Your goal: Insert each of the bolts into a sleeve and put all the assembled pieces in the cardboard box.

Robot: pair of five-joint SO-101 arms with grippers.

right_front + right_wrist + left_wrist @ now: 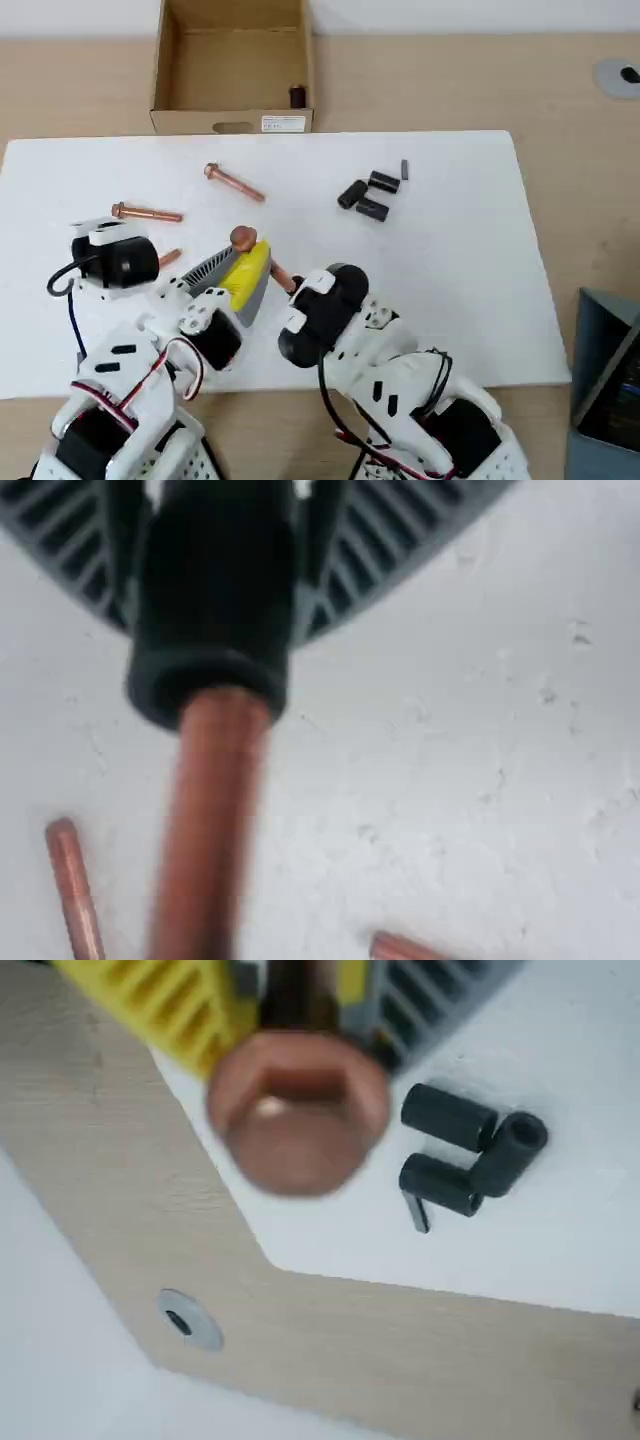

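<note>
L arm (120, 385) comes up from the near-left counter (580, 200) edge, forearm angled far & right, black wrist cam (120, 258) sticking out to its left. L end effector (238, 265) points far-right; yellow finger (150, 1005) & grey finger (440, 1000) are clamped on a bolt (298, 1120) just behind its head. R arm (400, 385) starts near-centre, leans far & left. R end effector (215, 540) sits just right of the L one, approx tip to tip, its ribbed fingers (50, 530) pinching a sleeve (210, 600). Bolt shank enters the sleeve mouth, linking both end effectors.
</note>
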